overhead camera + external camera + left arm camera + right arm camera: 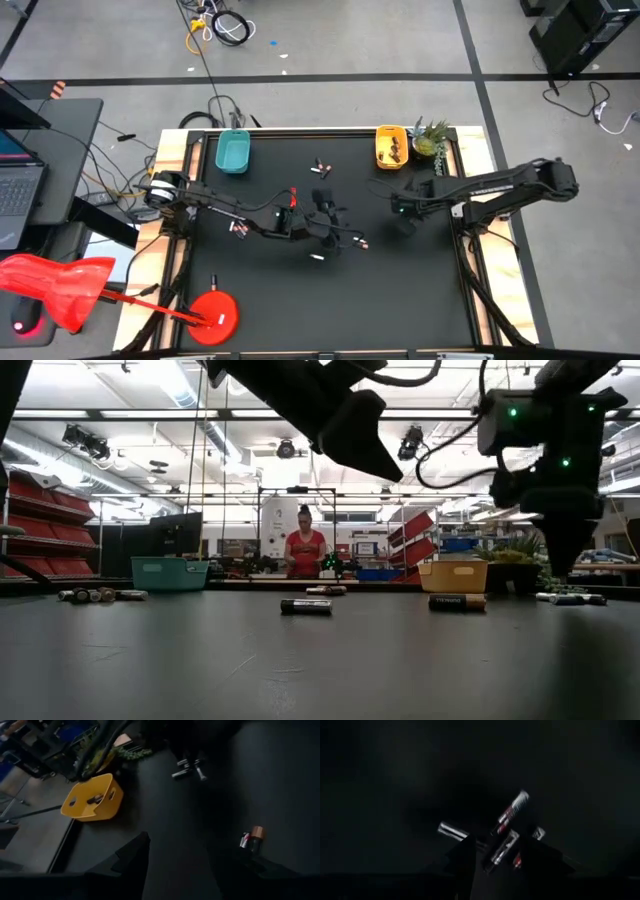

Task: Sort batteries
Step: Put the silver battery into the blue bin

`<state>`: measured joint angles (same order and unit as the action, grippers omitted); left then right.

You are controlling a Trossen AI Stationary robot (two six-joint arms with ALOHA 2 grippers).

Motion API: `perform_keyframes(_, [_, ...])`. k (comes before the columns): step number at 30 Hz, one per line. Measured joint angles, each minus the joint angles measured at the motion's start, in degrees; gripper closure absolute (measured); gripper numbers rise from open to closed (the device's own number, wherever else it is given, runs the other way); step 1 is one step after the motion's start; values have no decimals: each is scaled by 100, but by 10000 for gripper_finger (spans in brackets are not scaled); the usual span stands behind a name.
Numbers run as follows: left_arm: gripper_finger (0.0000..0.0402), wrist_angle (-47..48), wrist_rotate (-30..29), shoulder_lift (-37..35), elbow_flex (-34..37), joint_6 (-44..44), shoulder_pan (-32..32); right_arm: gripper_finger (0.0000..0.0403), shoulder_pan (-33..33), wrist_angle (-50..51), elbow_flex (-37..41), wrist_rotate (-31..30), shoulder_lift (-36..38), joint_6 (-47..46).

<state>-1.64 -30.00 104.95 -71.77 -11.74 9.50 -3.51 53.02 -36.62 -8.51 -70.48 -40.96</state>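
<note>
Across the middle of the black surface my left arm reaches in from the left edge, and my left claw hangs above the centre. Its wrist view shows its fingers spread apart with nothing between them; one battery with a copper end lies on the surface just beside the far finger.

My right arm comes in from the right edge, and my right claw points down, right of centre. Its wrist view shows two dark fingertips apart over a small cluster of batteries. One pale battery lies between the fingertips; I cannot tell whether they are touching it.

Other batteries are scattered: a pair toward the far edge at the middle, some near the left arm, and a few around the left claw.

A teal tray sits at the far edge toward the left corner. A yellow tray sits at the far edge toward the right corner, with dark batteries inside. A small plant stands just beside the yellow tray.

A person stands in the room beyond the surface.
</note>
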Motion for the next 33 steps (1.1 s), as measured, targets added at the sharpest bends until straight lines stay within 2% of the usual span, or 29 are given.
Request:
perform_keyframes(8, [200,32,77,0,0,-5,0,245,103,-131,0,373,-39,180])
perform_keyframes(14, [200,71,77,0,0,-5,0,245,467,-428,0,164,-128,1180])
perform_keyframes(19, [200,100,77,0,0,18,0,245,615,-712,0,180,-339,1629])
perform_keyframes(26, [200,241,77,0,0,89,18,245,610,-711,0,66,-938,1671])
perform_keyframes(33, [200,419,75,0,0,154,55,247,609,-709,-69,197,-1474,1661])
